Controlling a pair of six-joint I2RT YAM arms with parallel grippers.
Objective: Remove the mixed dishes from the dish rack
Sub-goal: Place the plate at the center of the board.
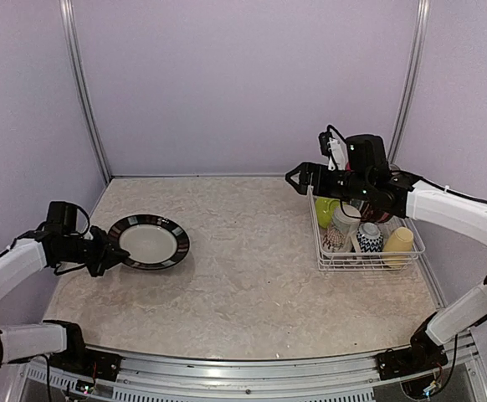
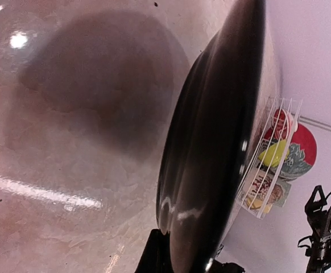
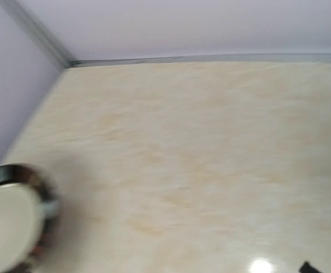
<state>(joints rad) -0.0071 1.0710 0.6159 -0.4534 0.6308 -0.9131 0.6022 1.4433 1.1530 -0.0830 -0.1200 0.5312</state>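
My left gripper (image 1: 114, 255) is shut on the near rim of a cream plate with a dark patterned rim (image 1: 149, 241), at the table's left side. In the left wrist view the plate's dark underside (image 2: 216, 142) fills the middle, above its shadow on the table. The white wire dish rack (image 1: 411, 251) stands at the right, holding a lime-green bowl (image 1: 326, 209), two patterned bowls (image 1: 337, 235), a pale-yellow mug (image 1: 398, 245) and a red plate (image 2: 303, 142). My right gripper (image 1: 297, 177) hangs open and empty, just left of the rack's far corner.
Lilac walls with metal corner posts close the table on three sides. The rack sits close to the right wall. The right wrist view looks over bare table toward the held plate (image 3: 9, 222) at lower left.
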